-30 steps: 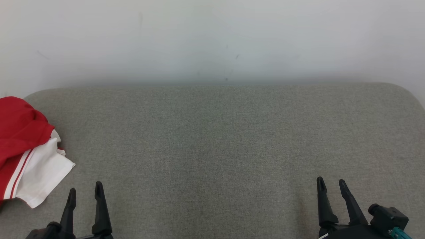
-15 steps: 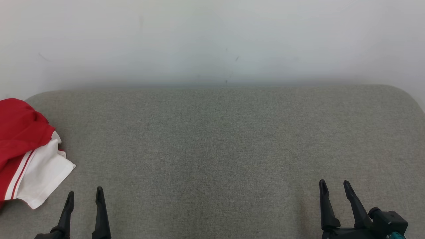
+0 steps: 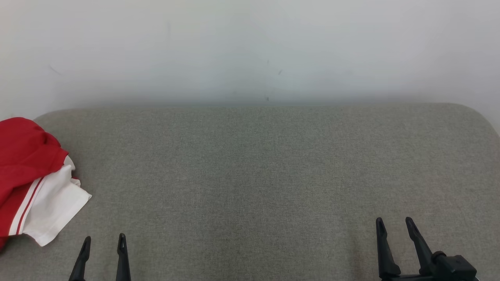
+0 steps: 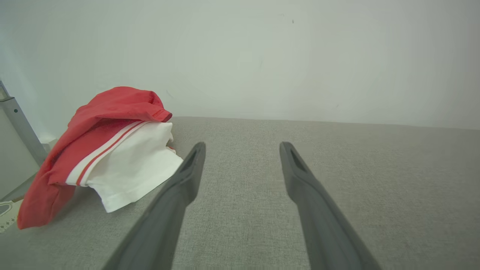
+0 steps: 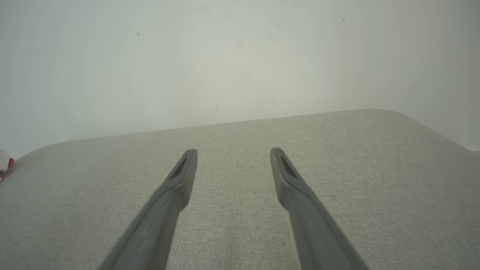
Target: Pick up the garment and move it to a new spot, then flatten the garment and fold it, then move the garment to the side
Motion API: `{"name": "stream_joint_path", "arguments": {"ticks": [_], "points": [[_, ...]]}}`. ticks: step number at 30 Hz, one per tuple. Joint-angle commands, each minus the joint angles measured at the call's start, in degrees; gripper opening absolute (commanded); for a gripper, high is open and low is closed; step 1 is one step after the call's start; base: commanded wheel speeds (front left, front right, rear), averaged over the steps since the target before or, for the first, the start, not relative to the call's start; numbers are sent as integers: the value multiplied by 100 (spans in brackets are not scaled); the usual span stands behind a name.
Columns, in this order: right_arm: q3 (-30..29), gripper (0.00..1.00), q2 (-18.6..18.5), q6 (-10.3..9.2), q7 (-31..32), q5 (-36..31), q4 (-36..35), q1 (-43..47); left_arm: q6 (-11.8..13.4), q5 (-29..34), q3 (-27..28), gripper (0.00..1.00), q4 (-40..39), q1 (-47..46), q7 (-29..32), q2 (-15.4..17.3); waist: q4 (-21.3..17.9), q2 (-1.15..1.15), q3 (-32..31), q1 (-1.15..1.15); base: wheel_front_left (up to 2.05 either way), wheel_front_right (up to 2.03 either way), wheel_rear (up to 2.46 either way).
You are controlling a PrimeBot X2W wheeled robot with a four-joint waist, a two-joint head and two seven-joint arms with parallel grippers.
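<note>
The garment is a red and white bundle with red stripes, lying crumpled at the left edge of the grey cushioned surface. In the left wrist view the garment lies just left of my fingers. My left gripper is open at the lower left, a short way right of and nearer than the garment, holding nothing. Open and empty too, my right gripper stands at the lower right, far from the cloth. A sliver of the garment shows at the left edge of the right wrist view.
A plain white wall rises behind the surface. The surface has rounded far corners, and its right corner falls off near the frame edge. A grey metal frame piece stands left of the garment in the left wrist view.
Both grippers have drawn back toward the bottom edge, the left one more. The whole picture has slid down slightly, so the camera has tilted. The garment lies as before.
</note>
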Motion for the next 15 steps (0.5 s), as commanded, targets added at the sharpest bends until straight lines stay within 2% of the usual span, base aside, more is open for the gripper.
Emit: {"name": "stream_joint_path", "arguments": {"ticks": [1, 10, 15], "points": [[7, 100, -20, 19, -61, -128, -48, 108, -33, 140, 23, 100, -12, 53, -41, 26, 4, 0, -11, 0, 0, 0, 0], [50, 100, -21, 19, -161, -511, -64, 194, -37, 517, 105, 100, -67, 166, -131, 11, 26, 0, -34, 0, 0, 0, 0], [-28, 100, -21, 20, -155, -473, -52, 219, -53, 526, 160, 100, -91, 153, -129, -7, 13, 0, -40, 0, 0, 0, 0]]}}
